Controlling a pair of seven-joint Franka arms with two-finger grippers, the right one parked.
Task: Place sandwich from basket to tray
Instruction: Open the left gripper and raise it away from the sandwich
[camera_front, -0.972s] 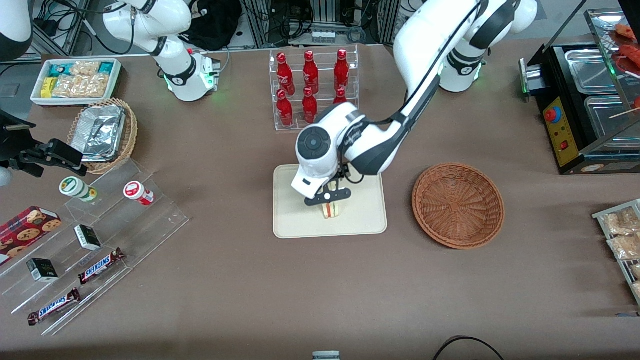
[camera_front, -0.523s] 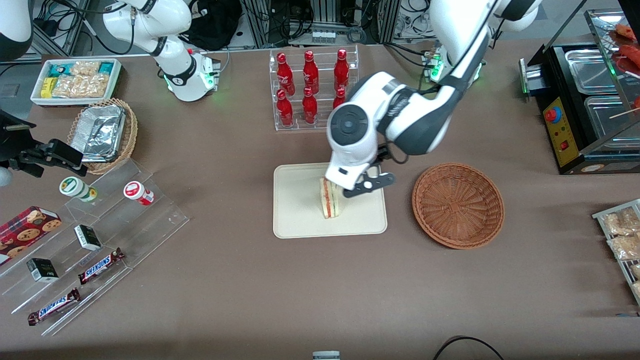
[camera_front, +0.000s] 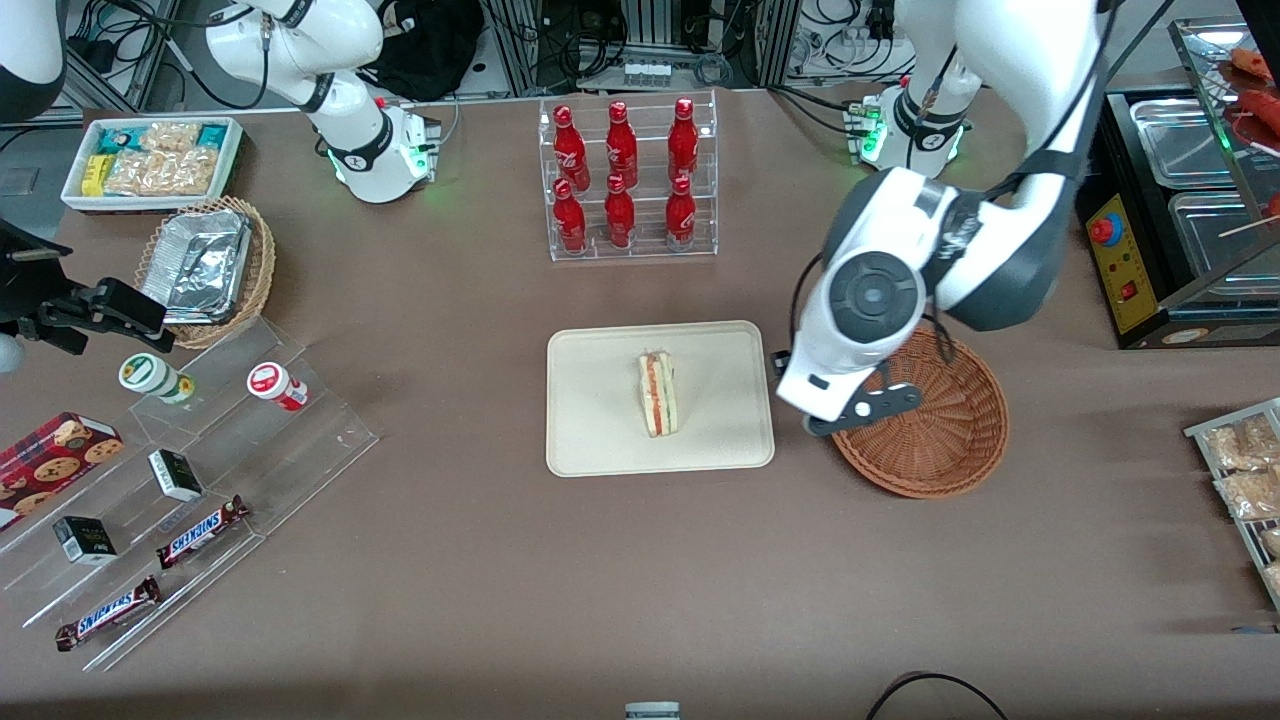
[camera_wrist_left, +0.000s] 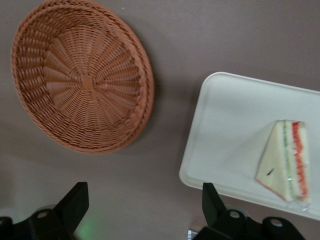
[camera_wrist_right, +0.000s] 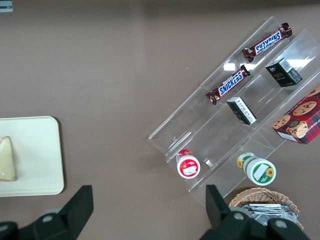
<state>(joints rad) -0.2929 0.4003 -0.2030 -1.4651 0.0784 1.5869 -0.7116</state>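
Note:
The sandwich (camera_front: 657, 394), a pale wedge with red and green filling on its edge, stands on the cream-white tray (camera_front: 600, 440) near its middle. It also shows on the tray (camera_wrist_left: 235, 130) in the left wrist view (camera_wrist_left: 285, 162) and at the edge of the right wrist view (camera_wrist_right: 7, 160). The reddish-brown wicker basket (camera_front: 940, 440) lies empty beside the tray, toward the working arm's end; its inside shows in the left wrist view (camera_wrist_left: 82, 75). My gripper (camera_front: 862, 408) hangs open and empty above the basket's rim nearest the tray, raised above the table.
A clear rack of red bottles (camera_front: 625, 180) stands farther from the front camera than the tray. A clear stepped display with snack bars and cups (camera_front: 190, 480), a tan basket of foil trays (camera_front: 205, 270) and a white snack box (camera_front: 150, 160) lie toward the parked arm's end. A black food warmer (camera_front: 1170, 210) stands at the working arm's end.
My gripper rose from the sandwich on the tray and swung away toward the basket. The sandwich stays standing on the tray.

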